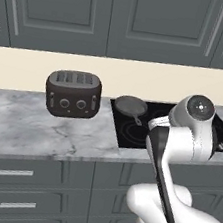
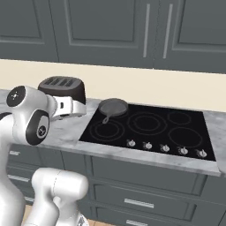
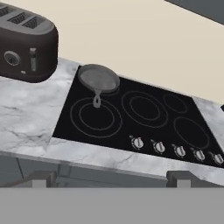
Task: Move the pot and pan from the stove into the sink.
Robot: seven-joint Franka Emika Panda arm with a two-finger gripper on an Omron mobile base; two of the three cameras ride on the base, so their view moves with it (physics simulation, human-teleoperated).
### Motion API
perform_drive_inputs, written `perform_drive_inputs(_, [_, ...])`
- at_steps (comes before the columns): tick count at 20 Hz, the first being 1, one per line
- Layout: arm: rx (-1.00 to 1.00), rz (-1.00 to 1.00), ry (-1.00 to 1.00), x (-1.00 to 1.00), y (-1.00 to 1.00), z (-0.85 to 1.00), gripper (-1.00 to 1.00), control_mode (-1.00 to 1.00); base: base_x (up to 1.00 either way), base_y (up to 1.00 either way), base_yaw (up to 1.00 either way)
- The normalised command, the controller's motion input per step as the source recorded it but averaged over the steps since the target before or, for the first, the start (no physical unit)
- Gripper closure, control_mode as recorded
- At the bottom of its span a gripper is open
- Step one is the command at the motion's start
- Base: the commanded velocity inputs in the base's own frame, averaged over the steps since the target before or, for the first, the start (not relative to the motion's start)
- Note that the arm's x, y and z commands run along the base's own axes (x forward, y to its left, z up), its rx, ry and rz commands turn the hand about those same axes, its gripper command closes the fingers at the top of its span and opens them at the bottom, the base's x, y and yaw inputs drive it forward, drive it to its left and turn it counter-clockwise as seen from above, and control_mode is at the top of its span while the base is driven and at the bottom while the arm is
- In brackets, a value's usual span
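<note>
Flat black glass stove [image 2: 150, 128], glossy, set flush into the grey-veined marble counter [image 1: 35, 127]. Thin pale rings marking the burners: two large ones toward the stove's left and middle, smaller ones toward its right. Along the stove's front edge, toward the right, a row of five small silver knobs [image 3: 178, 151], round and shiny.

On the stove's rear left corner, sitting over the ring there: the pan [image 3: 98, 78], a small, shallow, round skillet in matte dark grey, its rim low and smooth. One short straight handle pointing toward the stove's front, ending above the big front-left ring. Same pan [image 1: 131, 106] seen from the left base view, handle angled forward and to the right; also plain in the right base view [image 2: 113, 107].

Left of the stove, well apart from the pan, on the marble: a dark four-slot toaster [image 1: 73, 94], boxy with rounded corners, satin finish, round dials and levers on its face.

Behind the stove, a plain cream backsplash [image 2: 132, 86]; above it, grey panelled cabinets [image 1: 122, 19] with slim metal bar handles. Below the counter, grey drawers [image 2: 141, 198] with like handles.

Gripper [image 3: 109, 180] held off the stove's front edge, above the counter lip: two small dark blocky finger tips standing wide apart, nothing between them.
</note>
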Motion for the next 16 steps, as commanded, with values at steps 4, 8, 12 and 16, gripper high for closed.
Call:
perform_drive_inputs(4, [0.00,0.00,0.00,0.02,0.00,0.00,-1.00,-1.00,0.00,0.00,0.00])
perform_drive_inputs(8, [0.00,0.03,0.02,0.18,0.00,-0.16,-1.00,-1.00,0.00,0.00,0.00])
perform_drive_inputs(12, [0.00,0.05,0.01,0.16,0.00,-0.23,-1.00,-1.00,0.00,0.00,0.00])
perform_drive_inputs(16, [0.00,0.06,0.00,0.19,0.00,-0.25,-1.00,-1.00,0.00,0.00,0.00])
